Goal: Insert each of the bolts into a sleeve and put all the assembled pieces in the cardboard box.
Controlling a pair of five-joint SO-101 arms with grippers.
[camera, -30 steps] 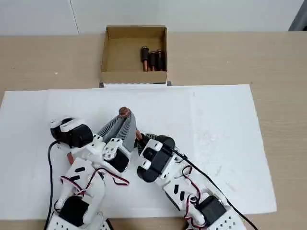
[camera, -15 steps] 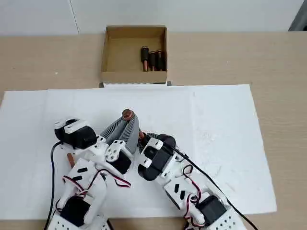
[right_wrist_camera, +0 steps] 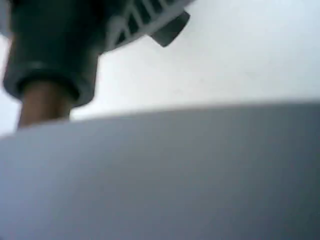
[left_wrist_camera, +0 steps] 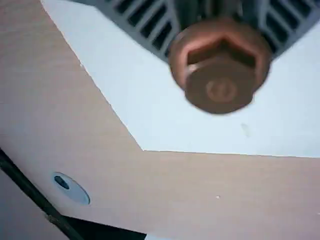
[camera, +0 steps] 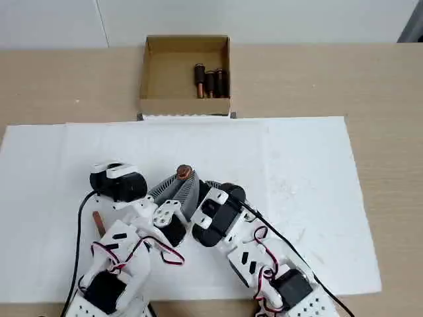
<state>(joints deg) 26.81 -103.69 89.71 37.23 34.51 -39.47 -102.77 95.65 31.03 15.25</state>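
My left gripper (camera: 183, 176) is shut on a copper bolt (camera: 184, 173) over the white paper; its hex head (left_wrist_camera: 220, 70) sits between the grey ribbed fingers (left_wrist_camera: 135, 20). My right gripper (camera: 202, 193) is pressed close against the left one. In the right wrist view a dark sleeve (right_wrist_camera: 50, 50) has a copper shaft (right_wrist_camera: 42, 102) sticking out of its end. The cardboard box (camera: 158, 72) stands at the far side of the table with three assembled pieces (camera: 210, 81) lying in it. Another copper bolt (camera: 98, 223) lies on the paper beside the left arm.
A large white paper sheet (camera: 297, 172) covers the near part of the wooden table (camera: 330, 79). Both arm bodies and their cables crowd the near middle. The paper's right half is open.
My left gripper shifted to the right and toward the near edge, carrying the bolt along. The loose bolt beside the left arm is more exposed.
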